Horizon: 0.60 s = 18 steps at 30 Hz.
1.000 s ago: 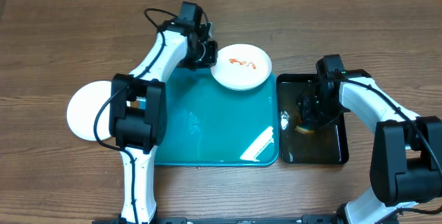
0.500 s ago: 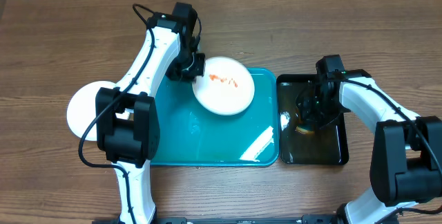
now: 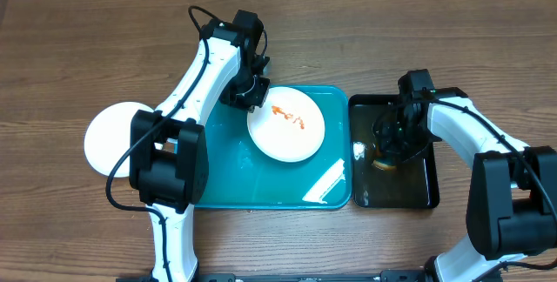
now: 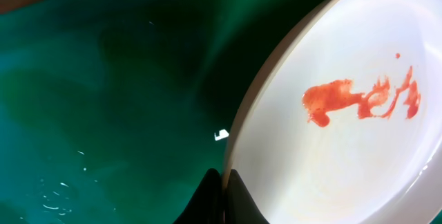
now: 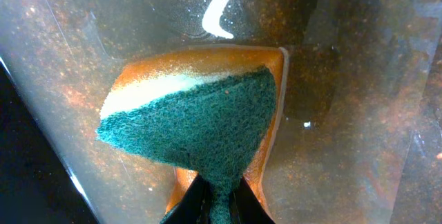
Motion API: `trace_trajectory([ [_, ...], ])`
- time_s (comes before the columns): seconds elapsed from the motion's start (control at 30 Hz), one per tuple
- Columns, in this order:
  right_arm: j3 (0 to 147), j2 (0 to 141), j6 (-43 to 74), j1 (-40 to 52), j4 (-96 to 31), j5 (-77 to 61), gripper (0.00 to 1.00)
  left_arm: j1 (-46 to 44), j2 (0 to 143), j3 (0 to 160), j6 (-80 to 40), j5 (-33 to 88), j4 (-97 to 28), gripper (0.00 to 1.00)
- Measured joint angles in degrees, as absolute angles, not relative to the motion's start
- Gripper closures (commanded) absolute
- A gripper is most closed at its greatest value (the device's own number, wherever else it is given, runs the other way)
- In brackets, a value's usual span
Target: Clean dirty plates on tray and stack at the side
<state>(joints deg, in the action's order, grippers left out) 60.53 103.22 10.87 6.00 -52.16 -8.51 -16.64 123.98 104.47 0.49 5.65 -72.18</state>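
Observation:
A white plate (image 3: 286,125) with an orange-red sauce smear is held up over the teal-blue tray (image 3: 226,169), towards its back right. My left gripper (image 3: 250,93) is shut on the plate's back-left rim; in the left wrist view its fingers (image 4: 223,189) pinch the rim of the plate (image 4: 345,141) above the tray (image 4: 103,79). Another white plate (image 3: 109,138) lies on the table left of the tray. My right gripper (image 3: 389,141) is shut on a green-and-orange sponge (image 5: 200,124) over the black tray (image 3: 418,177). The pale yellow plate is not in view.
The narrow black tray (image 5: 359,79) holds wet, speckled liquid under the sponge. It sits right against the teal tray's right edge. Wooden table (image 3: 487,38) surrounds both trays. The left arm reaches across the tray's back-left corner.
My left gripper has moved the smeared plate from the tray's back edge over the tray, towards the front and slightly left. The right gripper and sponge have stayed over the black tray.

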Motion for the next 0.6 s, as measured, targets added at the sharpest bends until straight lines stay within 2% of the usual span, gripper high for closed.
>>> trace_trajectory([
  [0.1,60.53,103.22,10.9,6.0,-52.18,-8.54,0.96,-16.64,123.98,104.47,2.17,5.48,-72.31,0.96],
  [0.43,60.36,103.22,11.33,6.0,-50.94,-8.58,0.96,-16.64,123.98,104.47,4.29,5.52,-72.9,0.96],
  [0.6,60.36,103.22,15.27,5.98,-51.99,-8.71,0.96,-16.64,123.98,104.47,4.71,5.52,-73.1,0.96],
])
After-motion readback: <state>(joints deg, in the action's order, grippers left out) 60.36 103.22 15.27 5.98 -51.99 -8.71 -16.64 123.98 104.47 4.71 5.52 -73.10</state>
